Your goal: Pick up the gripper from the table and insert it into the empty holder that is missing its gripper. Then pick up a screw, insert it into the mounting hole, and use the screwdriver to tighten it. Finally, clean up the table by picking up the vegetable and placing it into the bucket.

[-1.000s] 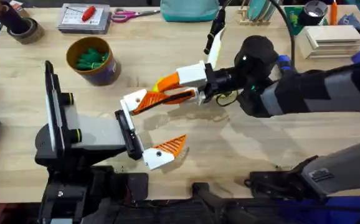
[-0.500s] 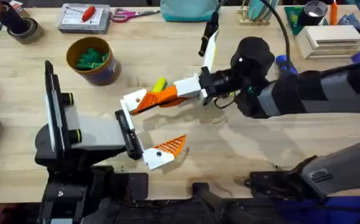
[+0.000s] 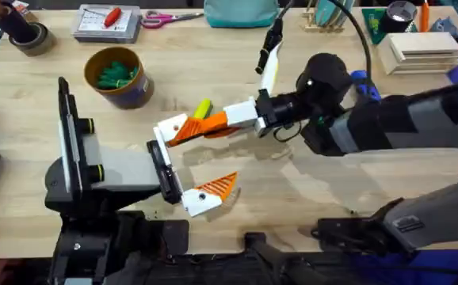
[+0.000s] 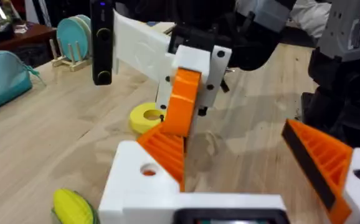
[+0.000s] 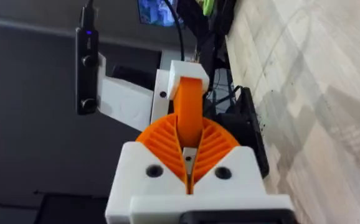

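My right gripper [image 3: 223, 120] reaches across the middle, shut on the orange ribbed gripper [image 3: 196, 128]. In the right wrist view my ribbed pads [image 5: 161, 146] clamp it [image 5: 189, 112]. Its lower end meets the white holder [image 3: 169, 127] on my left arm's near jaw; the holder's screw hole [image 4: 147, 169] faces up. My left gripper [image 3: 205, 154] stands wide open, its other orange finger [image 3: 217, 186] far off. The corn vegetable [image 3: 203, 108] lies just behind the held piece. The bucket [image 3: 138, 91] stands at the back left. The screwdriver is in view at the back.
Green pieces lie in the bucket. A yellow ring disc [image 4: 146, 115] rests by the right gripper. Along the back edge lie a tape roll [image 3: 29, 38], a parts box [image 3: 106, 22] with a red tool, pink scissors [image 3: 162, 17] and a teal pouch [image 3: 241, 12].
My right gripper closed and shifted a little sideways, bringing the orange gripper against the holder. The corn behind it came into view. The left arm stayed still.
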You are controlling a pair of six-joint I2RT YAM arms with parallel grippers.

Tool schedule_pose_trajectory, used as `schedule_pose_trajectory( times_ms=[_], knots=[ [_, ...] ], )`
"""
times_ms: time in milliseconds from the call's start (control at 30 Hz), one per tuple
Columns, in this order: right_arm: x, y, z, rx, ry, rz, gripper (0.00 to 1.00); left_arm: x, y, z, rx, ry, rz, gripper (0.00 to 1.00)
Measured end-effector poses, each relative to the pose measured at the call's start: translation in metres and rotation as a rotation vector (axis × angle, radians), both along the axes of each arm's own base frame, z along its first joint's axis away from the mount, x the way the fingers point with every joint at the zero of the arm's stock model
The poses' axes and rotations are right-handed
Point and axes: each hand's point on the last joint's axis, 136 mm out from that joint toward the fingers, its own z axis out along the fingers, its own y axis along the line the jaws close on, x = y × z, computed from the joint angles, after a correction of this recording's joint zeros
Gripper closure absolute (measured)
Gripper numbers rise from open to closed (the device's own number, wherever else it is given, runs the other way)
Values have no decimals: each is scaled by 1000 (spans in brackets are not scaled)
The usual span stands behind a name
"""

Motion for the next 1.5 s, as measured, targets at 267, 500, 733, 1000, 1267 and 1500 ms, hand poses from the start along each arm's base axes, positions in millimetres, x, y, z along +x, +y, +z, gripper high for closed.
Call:
schedule_pose_trajectory(
  times_ms=[267, 500, 733, 1000, 1267, 1500],
  knots=[
    [-3, -5, 1, -2, 3, -49, 992, 0, 0, 0, 0, 0, -1, 15],
    [-4, -1, 0, -4, 9, -64, 992, 0, 0, 0, 0, 0, 0, 15],
    [-4, 3, 0, -5, 12, -83, 992, 1, 0, 0, 0, 0, 5, 16],
    [-2, 5, 0, -8, 18, -99, 992, 2, 1, 0, 0, 2, 12, 15],
    [-2, 5, 0, -9, 19, -101, 992, 2, 1, 0, 0, 2, 13, 15],
    [-1, 5, 0, -9, 19, -101, 992, 2, 1, 0, 0, 2, 13, 15]
  ],
)
